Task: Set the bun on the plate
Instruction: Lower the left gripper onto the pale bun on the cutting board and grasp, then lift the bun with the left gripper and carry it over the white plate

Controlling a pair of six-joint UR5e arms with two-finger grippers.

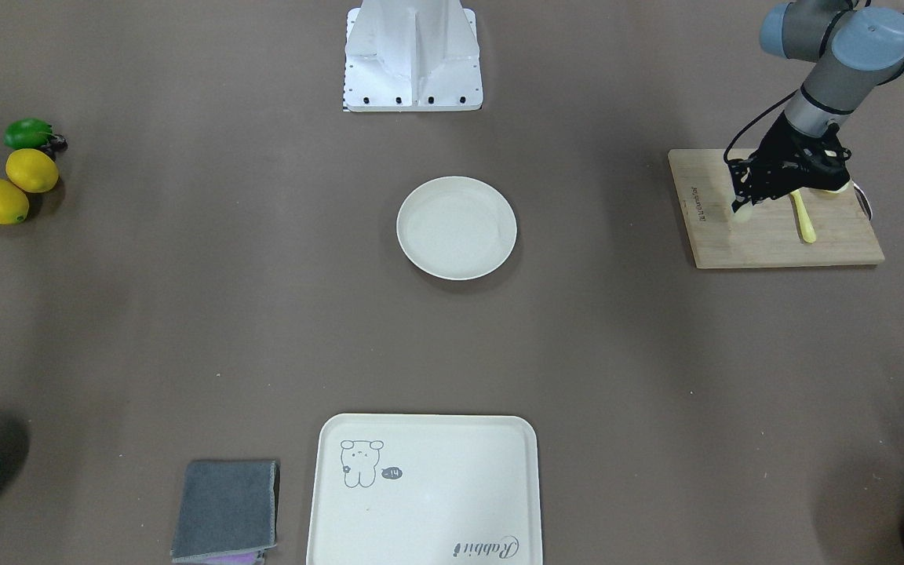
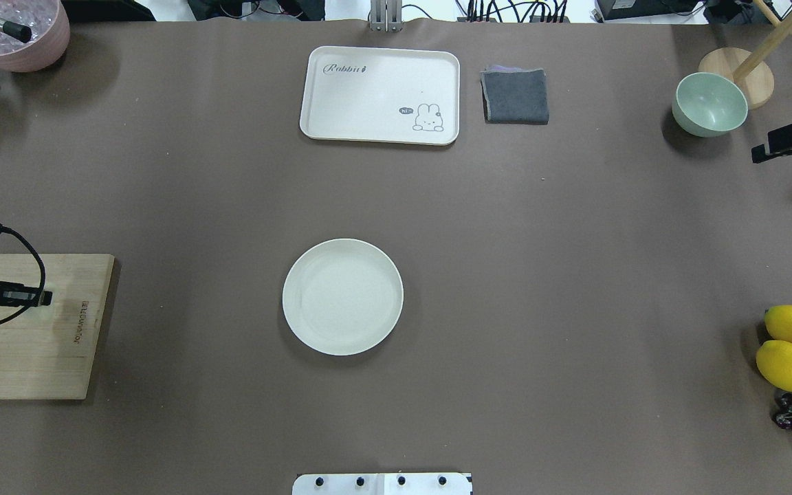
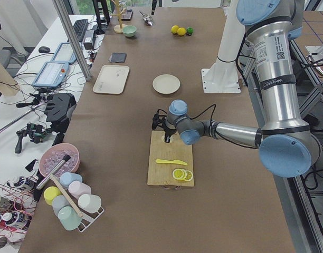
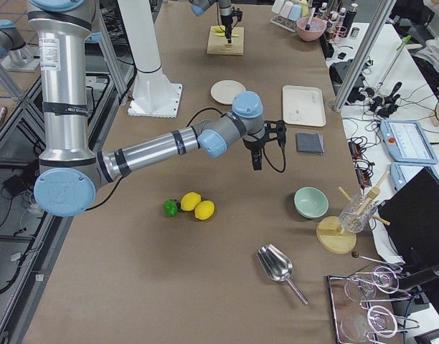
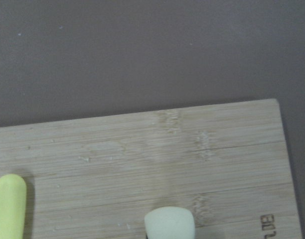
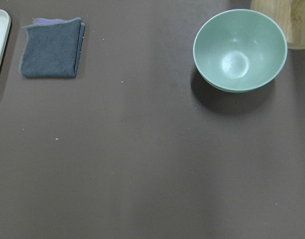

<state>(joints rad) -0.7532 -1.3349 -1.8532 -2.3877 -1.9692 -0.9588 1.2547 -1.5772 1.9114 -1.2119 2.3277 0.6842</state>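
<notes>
While the left end effector (image 1: 741, 202) hangs at the bun (image 5: 170, 224) on the cutting board (image 1: 766, 239), its grip is closed on the bun.

A long brown table (image 3: 124, 174), seen from one end. At its middle lies a wooden cutting board (image 3: 161, 176). The large near arm's left gripper (image 3: 165, 136) points down at the board's far edge, over a small pale bun (image 3: 167, 140). A yellow knife (image 3: 171, 162) lies across the board, with lemon slices (image 3: 181, 174) by its near right corner. Farther along are a round plate (image 3: 166, 84) and a cream tray (image 3: 111, 79). A pink bowl (image 3: 56, 158) sits at the table's near left edge.
</notes>
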